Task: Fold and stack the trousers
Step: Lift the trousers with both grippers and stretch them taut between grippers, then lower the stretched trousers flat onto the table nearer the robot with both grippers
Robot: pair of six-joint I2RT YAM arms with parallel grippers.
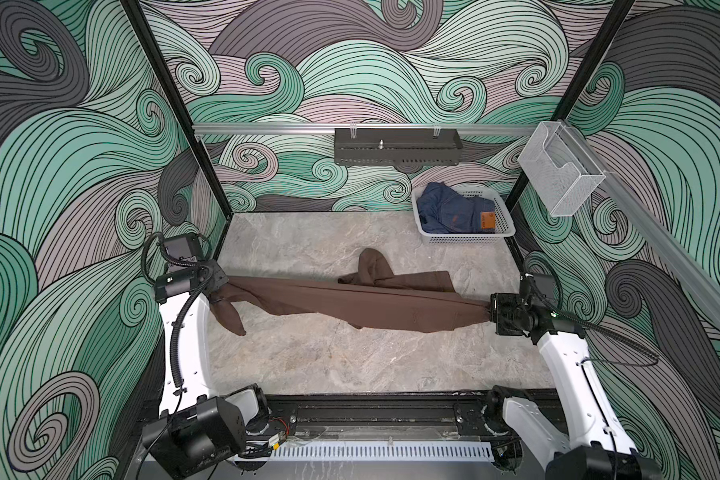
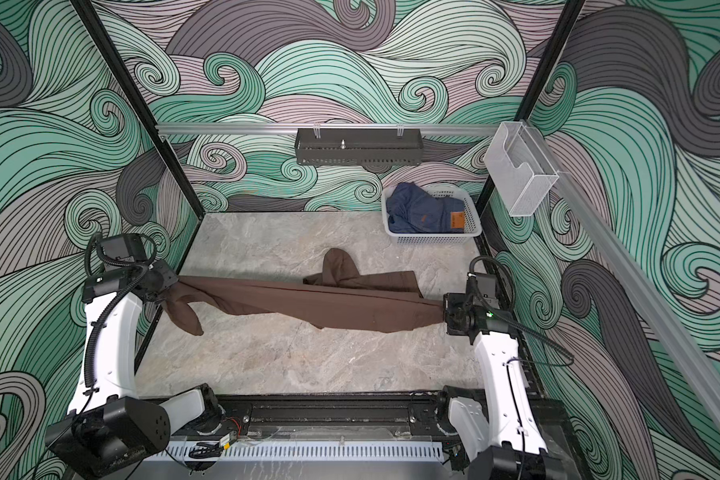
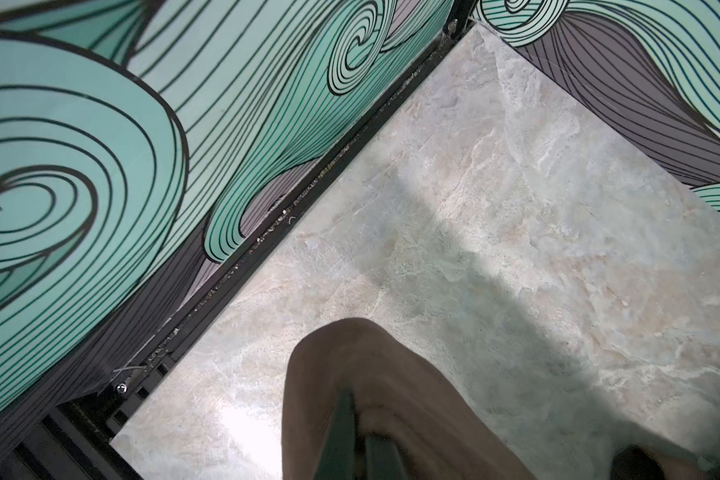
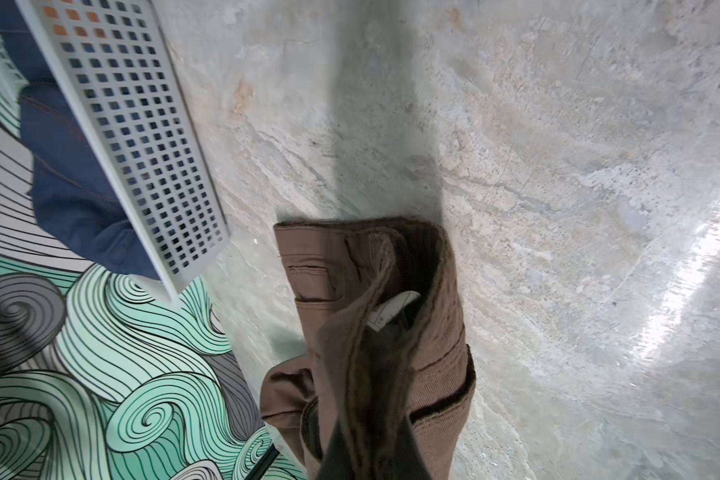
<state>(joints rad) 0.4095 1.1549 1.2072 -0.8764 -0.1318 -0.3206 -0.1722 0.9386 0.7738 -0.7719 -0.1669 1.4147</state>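
The marble-look table fills the lower middle of both top views. Across its centre the brown trousers run as one long band from the left side of the frame to the right. They're lifted at both ends and sag in the middle until they seem to brush the table, and a second leg is heaped just above the band at centre frame. That left-to-right long axis is what the coming fold turns on, I'd say. Each arm has its own end and neither is nearer the middle, so both ends have to travel together, across the band's long axis. The white basket sits upper right, well apart from the trousers, with blue jeans bundled inside. The left gripper, middle left, is pinched tight on a bunched leg end, a flap dangling below it. The right gripper, middle right, is clamped on the waistband. The right wrist view shows a small white label there.
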